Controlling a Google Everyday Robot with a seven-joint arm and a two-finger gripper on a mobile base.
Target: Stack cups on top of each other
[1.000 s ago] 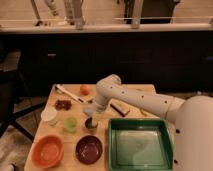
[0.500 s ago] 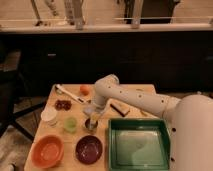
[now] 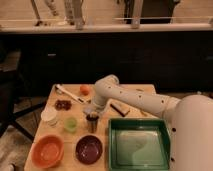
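Note:
The steel cup stands upright near the middle of the wooden table. My gripper slants down from the white arm, right on the cup's rim, and is closing on it. The pale green cup stands just left of the steel cup, a small gap apart, with nothing in it that I can see.
An orange bowl and a dark purple bowl sit at the front edge. A green tray fills the front right. A white container, a dark snack, an orange fruit, a white utensil and a brown bar lie behind.
The gripper has settled onto the steel cup and is closing on its rim. The cups and bowls have not shifted.

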